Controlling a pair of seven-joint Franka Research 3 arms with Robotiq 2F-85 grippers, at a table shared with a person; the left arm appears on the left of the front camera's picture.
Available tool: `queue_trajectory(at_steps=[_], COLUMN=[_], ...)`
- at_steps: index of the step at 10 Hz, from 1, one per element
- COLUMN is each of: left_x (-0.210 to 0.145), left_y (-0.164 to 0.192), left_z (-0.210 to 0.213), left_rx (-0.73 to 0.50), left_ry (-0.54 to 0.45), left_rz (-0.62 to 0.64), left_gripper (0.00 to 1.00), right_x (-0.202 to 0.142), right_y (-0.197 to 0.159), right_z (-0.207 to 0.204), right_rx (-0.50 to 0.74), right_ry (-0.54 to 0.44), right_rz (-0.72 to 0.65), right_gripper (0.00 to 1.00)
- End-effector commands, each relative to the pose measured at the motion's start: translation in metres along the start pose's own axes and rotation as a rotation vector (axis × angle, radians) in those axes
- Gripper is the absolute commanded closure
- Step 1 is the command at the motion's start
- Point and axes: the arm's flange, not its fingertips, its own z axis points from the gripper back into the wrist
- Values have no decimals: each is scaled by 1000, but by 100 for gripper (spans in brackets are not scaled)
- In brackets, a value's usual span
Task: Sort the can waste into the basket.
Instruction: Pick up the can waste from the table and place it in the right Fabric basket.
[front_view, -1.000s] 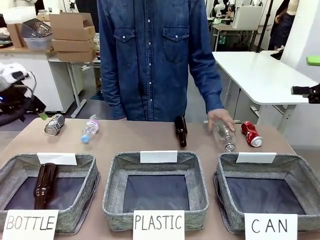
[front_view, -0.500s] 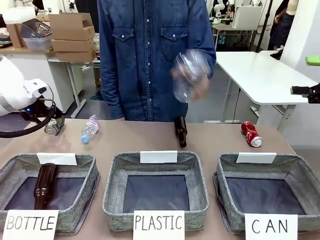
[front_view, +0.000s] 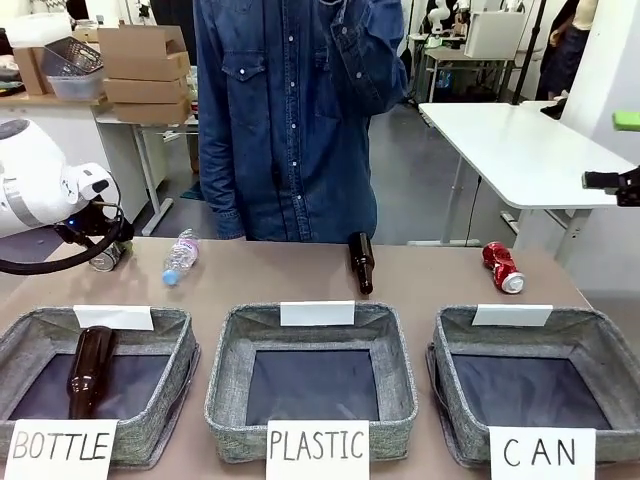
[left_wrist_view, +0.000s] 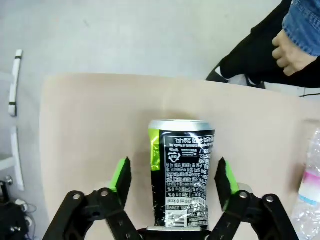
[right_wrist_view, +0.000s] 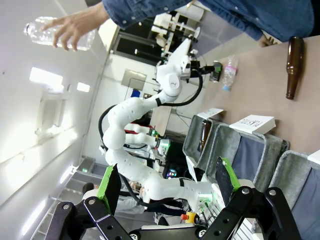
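The black-and-silver can (left_wrist_view: 182, 175) lies on its side at the table's far left corner. My left gripper (left_wrist_view: 173, 161) stands open astride it, a green pad on each side and a gap to the can at both. In the front view that gripper (front_view: 105, 250) covers most of the can (front_view: 103, 262). The red can (front_view: 503, 268) lies at the far right, behind the grey basket (front_view: 600, 335) signed CAN. My right gripper (right_wrist_view: 166, 165) hangs open and holds nothing, off the table's right edge (front_view: 612, 150).
A brown bottle (front_view: 362, 262) lies at the far middle and a clear plastic bottle (front_view: 180, 256) right of the left gripper. The BOTTLE basket (front_view: 20, 335) holds a brown bottle; the PLASTIC basket (front_view: 225, 380) stands in the middle. A person in denim holds up a clear bottle (right_wrist_view: 55, 32).
My left arm has come in over the black-and-silver can and set its fingers around it. The person picked a clear bottle off the table's right side and raised it high.
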Motion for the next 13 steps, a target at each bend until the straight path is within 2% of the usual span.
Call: queue_trajectory(at_steps=[1,3,4,5,6,9,10,11,12,13], left_x=[4,4,3,3,3,3,-1,-15,-42,-78], left_y=[3,4,4,5,6,8,6,-3,-12,-19], left_z=[3,3,3,3,4,21,54,116,188,252], left_rx=[26,25,23,19,14,-35,-83,-226,-358,-509], left_ry=[-8,-10,-10,-11,-9,-43,-15,41,66,10], left_rz=[5,9,9,11,13,50,39,-15,-125,-271], left_gripper=[100,100,85,95,100,100,100,100,100,100], right_x=[2,2,2,2,2,2,2,2,2,2], right_y=[1,1,1,1,1,1,1,1,1,1], right_z=[0,0,0,0,0,0,0,0,0,0], right_rx=[11,11,11,11,11,11,11,11,11,11], right_ry=[1,1,1,1,1,1,1,1,1,1], right_rz=[20,20,20,20,20,20,20,20,20,20], right_gripper=[0,0,0,0,0,0,0,0,0,0])
